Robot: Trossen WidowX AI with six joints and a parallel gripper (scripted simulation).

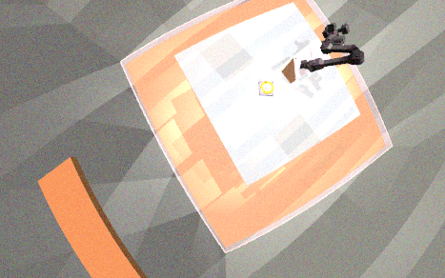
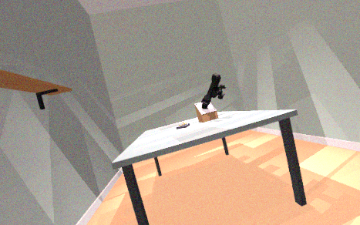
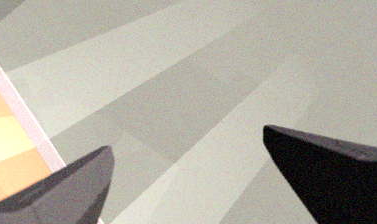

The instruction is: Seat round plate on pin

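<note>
Your single dark arm (image 1: 339,51) is folded at its elbow, reaching up and away from its base. The gripper (image 3: 189,175) stands wide open with nothing between its two dark fingers. From the exterior view, its wrist appears raised, though it is small there.

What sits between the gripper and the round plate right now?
The arm's wooden block. The open gripper is up in the air near the arm's wooden block, pointing at the wall. Only bare white table lies between the block and the plate.
</note>
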